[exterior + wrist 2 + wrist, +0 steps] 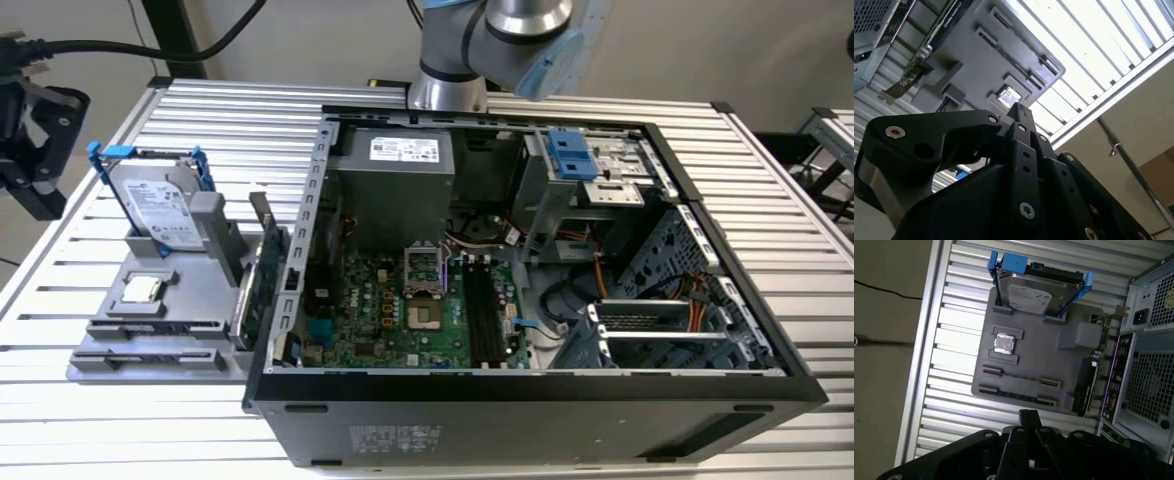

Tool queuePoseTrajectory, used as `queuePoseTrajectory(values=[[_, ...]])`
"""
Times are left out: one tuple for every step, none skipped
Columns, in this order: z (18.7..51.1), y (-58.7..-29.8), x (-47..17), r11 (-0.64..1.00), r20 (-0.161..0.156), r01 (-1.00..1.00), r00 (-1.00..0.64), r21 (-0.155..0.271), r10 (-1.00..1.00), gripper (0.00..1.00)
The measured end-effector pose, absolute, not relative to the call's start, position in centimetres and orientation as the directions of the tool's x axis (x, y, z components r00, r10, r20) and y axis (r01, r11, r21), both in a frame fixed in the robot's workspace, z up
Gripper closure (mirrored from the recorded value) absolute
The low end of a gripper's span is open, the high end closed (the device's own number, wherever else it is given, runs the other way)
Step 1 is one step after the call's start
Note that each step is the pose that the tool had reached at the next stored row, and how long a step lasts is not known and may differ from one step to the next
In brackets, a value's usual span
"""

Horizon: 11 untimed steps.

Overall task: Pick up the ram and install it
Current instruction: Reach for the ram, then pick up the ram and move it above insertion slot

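The hand (1028,415) hangs above the table (954,330), fingers together, gripping nothing; the ram (1019,376) rests in the grey holder (1039,355), at the exterior view's left of the open computer case (534,392).

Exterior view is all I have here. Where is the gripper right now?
Observer: In the first wrist view the gripper hangs above the gray holder, clear of it and touching nothing.
Operator: Is it carrying the ram?
Observer: No. Its fingers are shut on nothing; the ram lies on edge in a holder slot, apart from the gripper.
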State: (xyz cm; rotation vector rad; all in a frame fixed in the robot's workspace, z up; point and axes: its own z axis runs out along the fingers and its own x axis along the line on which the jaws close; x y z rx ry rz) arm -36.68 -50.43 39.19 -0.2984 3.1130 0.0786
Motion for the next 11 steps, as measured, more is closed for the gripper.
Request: queuePoseTrajectory(values=[[39.19, -50.42, -36.69, 0.978, -0.018, -0.202, -0.979, 0.049, -0.201, 1.0], [39.19, -50.43, -36.69, 0.976, -0.018, -0.212, -0.977, 0.049, -0.211, 1.0], [39.19, -50.43, -36.69, 0.974, -0.018, -0.222, -0.975, 0.049, -0.222, 1.0], [39.19, -50.42, -36.69, 0.971, -0.018, -0.232, -0.973, 0.049, -0.232, 1.0], [39.19, -50.42, -36.69, 0.969, -0.018, -0.242, -0.97, 0.049, -0.241, 1.0], [39.19, -50.43, -36.69, 0.968, -0.018, -0.248, -0.969, 0.049, -0.248, 1.0], [39.19, -50.43, -36.69, 0.967, -0.018, -0.252, -0.968, 0.049, -0.251, 1.0], [39.19, -50.43, -36.69, 0.966, -0.018, -0.252, -0.968, 0.049, -0.252, 1.0], [39.19, -50.42, -36.69, 0.966, -0.018, -0.252, -0.968, 0.049, -0.252, 1.0], [39.19, -50.43, -36.69, 0.966, -0.018, -0.253, -0.968, 0.049, -0.252, 1.0], [39.19, -50.43, -36.69, 0.966, -0.018, -0.253, -0.967, 0.049, -0.252, 1.0]])
